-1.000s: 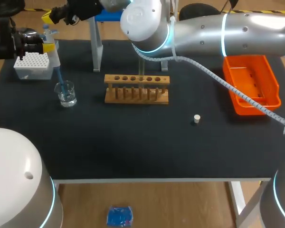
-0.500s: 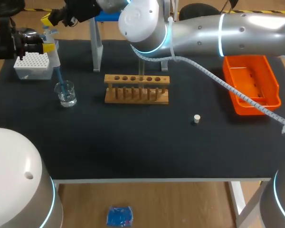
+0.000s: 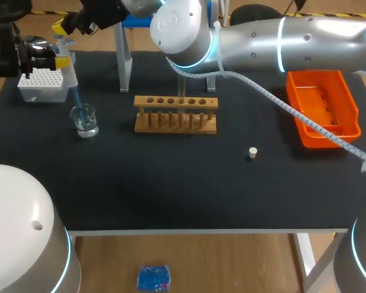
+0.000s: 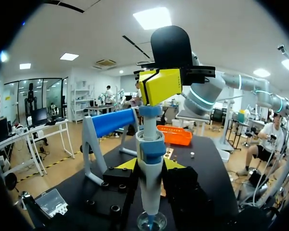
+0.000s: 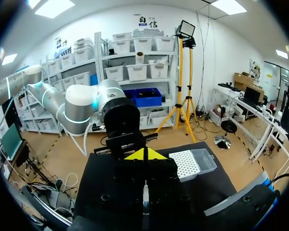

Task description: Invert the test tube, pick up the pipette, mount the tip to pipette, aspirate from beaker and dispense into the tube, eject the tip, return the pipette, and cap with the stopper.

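The pipette (image 4: 150, 144) stood upright directly above the beaker (image 3: 84, 120), and its blue tip (image 3: 77, 101) reached down into the liquid inside the glass. I judge the pipette to be light, made of stiff plastic and smooth enough to slip. The best hold is therefore around its thick body under the collar, which leaves the plunger on top free. The beaker looked thin and fragile, and a side push from the tip could knock it over.

The left gripper (image 4: 149, 165) was closed on the pipette body above the beaker, with one yellow finger at each side. The tip box (image 3: 43, 84) lay just behind the beaker.

The right arm stretched across the table, passing behind the wooden rack (image 3: 175, 114) beside the beaker. The right gripper (image 4: 160, 85) hung over the pipette top with its fingers pressed together and holding nothing. I cannot tell whether it touched the plunger. The stopper (image 3: 252, 152) lay well apart from the beaker, beyond the rack.
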{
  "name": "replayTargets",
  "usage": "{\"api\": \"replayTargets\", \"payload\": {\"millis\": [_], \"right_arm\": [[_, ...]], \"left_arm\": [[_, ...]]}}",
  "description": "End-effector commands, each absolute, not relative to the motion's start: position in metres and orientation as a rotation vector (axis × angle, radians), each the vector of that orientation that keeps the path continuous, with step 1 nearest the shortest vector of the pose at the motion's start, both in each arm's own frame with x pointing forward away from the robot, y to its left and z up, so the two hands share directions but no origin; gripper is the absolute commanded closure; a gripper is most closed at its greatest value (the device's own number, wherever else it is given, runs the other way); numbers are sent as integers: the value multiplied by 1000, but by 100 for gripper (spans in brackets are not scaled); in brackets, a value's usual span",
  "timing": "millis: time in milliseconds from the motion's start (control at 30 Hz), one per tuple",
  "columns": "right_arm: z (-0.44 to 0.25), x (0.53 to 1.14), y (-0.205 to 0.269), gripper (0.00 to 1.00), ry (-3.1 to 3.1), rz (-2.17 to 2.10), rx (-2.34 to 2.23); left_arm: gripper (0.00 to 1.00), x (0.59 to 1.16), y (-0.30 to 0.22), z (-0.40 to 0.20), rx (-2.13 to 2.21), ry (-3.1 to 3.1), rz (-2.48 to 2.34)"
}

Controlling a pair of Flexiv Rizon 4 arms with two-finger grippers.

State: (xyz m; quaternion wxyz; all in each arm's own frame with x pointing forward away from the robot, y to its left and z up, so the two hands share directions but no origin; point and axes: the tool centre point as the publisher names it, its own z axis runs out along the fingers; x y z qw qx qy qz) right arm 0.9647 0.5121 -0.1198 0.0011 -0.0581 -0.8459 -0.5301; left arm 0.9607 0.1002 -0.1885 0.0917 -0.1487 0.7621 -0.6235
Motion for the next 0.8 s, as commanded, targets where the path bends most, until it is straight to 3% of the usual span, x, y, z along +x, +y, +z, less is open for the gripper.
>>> {"api": "replayTargets", "payload": {"millis": [33, 800], "right_arm": [[-123, 965, 512, 100, -2659, -1656, -186], [-145, 963, 511, 100, -2653, -1613, -204]], "left_arm": [[100, 961, 100, -185, -443, 2264, -1849], [100, 961, 100, -185, -443, 2264, -1849]]}}
